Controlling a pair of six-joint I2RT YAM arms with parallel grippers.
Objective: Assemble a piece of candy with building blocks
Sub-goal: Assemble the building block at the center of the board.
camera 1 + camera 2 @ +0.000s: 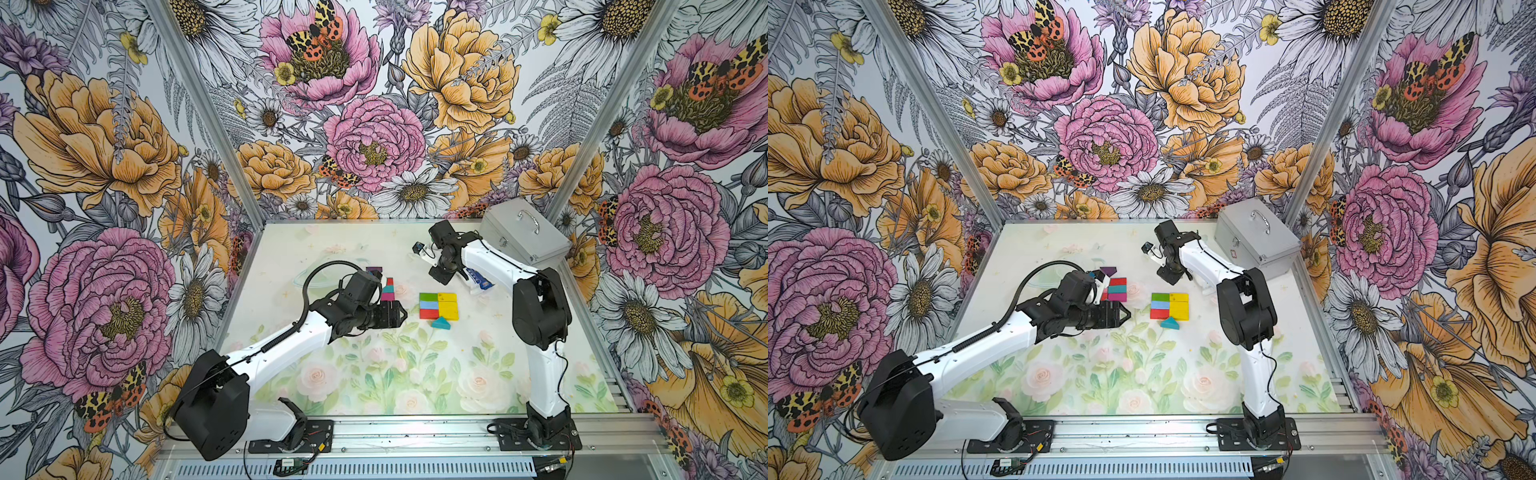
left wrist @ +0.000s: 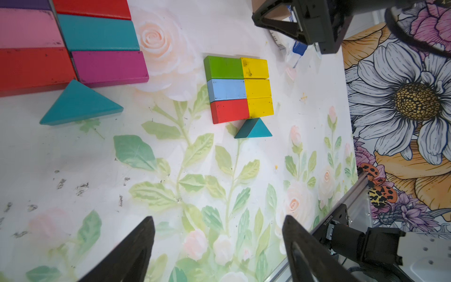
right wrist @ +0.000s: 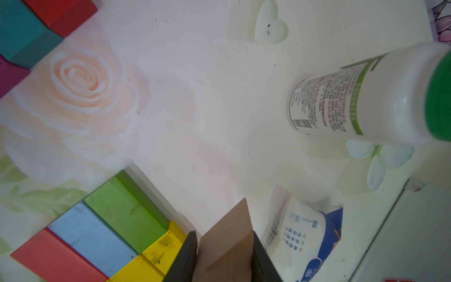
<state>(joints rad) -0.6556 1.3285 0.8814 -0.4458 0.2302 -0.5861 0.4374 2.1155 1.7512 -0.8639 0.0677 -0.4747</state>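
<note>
Right gripper (image 3: 223, 244) clamped on tan block (image 3: 229, 219), hovering just beyond far edge of six-block rectangle (image 1: 437, 305). Teal triangle (image 1: 441, 323) touched rectangle's near edge. Far edge, green and yellow, lay bare, nearest right arm: likely spot for tan piece. Left gripper (image 2: 217, 219) jaws apart, empty, beside spare blocks (image 1: 388, 289).

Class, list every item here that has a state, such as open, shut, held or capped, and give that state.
left gripper: open, empty.
right gripper: shut on the tan block.
tan block: held by the right gripper.
metal case: lid closed.
white bottle: green cap on.
six-block rectangle: blocks packed flush.
teal triangle: loose, tip touching the rectangle.
</note>
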